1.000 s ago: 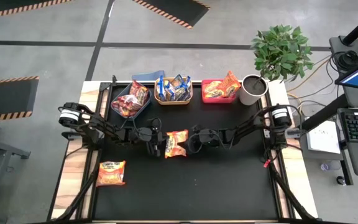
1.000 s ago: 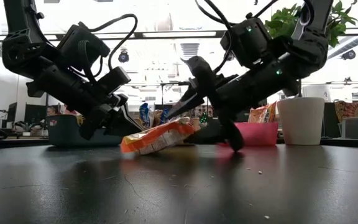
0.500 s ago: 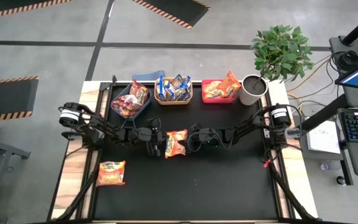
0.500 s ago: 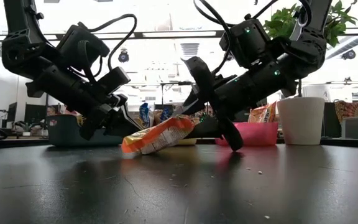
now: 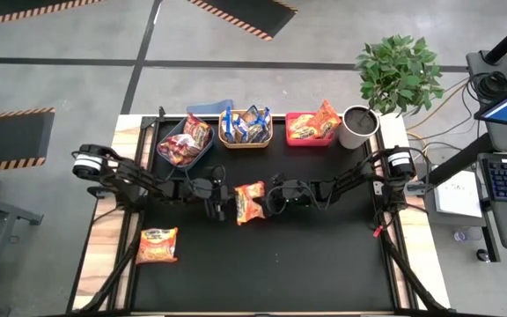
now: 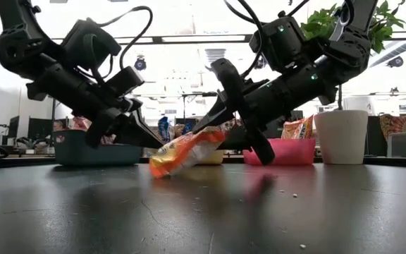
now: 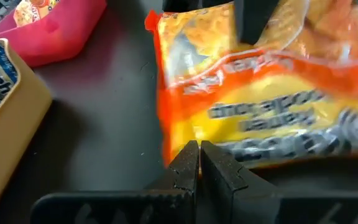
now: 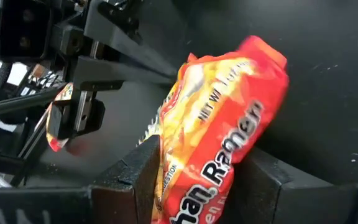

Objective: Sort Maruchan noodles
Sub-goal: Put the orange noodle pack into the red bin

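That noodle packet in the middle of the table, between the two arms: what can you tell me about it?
The noodle packet is a flat, crinkly plastic pouch, yellow-orange with red-orange trim and "Ramen" printed on it. It sits mid-table on the black mat, tilted, one end raised and the other low near the mat. The right pincer grips it, a finger on each side. The left pincer is shut, its tips at the packet's other edge; whether it pinches that edge I cannot tell.

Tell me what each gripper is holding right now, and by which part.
The right gripper grips the orange noodle packet by one end, its fingers on either side. The left gripper is shut at the packet's opposite edge; whether it pinches it cannot be told.
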### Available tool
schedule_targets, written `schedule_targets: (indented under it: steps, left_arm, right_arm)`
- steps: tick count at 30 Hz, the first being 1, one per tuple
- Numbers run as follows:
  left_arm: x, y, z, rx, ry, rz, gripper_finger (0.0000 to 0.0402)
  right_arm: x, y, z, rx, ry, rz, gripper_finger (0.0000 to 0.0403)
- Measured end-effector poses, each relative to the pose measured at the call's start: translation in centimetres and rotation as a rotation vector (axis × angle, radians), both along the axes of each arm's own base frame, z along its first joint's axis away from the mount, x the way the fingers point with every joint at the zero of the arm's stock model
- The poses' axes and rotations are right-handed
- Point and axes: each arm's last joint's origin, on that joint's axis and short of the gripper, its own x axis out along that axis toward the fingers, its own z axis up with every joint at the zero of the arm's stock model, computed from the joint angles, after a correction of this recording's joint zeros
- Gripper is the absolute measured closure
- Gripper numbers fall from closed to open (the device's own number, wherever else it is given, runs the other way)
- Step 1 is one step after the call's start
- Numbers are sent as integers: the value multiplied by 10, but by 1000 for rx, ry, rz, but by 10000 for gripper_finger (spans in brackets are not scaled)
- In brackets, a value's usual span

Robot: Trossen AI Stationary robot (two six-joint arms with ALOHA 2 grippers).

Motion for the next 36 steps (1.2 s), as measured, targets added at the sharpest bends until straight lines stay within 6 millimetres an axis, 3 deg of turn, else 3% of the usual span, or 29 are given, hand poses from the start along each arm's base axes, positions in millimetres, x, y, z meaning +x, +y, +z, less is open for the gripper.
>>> schedule_targets:
  steps: [11, 18, 28, 32, 36]
  left_arm:
    - [-13, 3, 29, 132, 7, 32, 400]
    - [-24, 2, 71, 221, -159, -46, 400]
    - [-57, 3, 134, 325, -476, -31, 400]
    - [-61, 3, 132, 254, -449, -21, 400]
    - [-56, 1, 109, 78, -307, -52, 400]
  right_arm:
    - [-1, 1, 1, -8, 12, 15, 240]
    - [-4, 0, 17, -44, -8, 27, 240]
    - [-16, -5, 50, -105, 77, 17, 252]
    - [-18, -5, 48, -106, 163, 23, 274]
    - [-20, -5, 46, -86, 281, 52, 285]
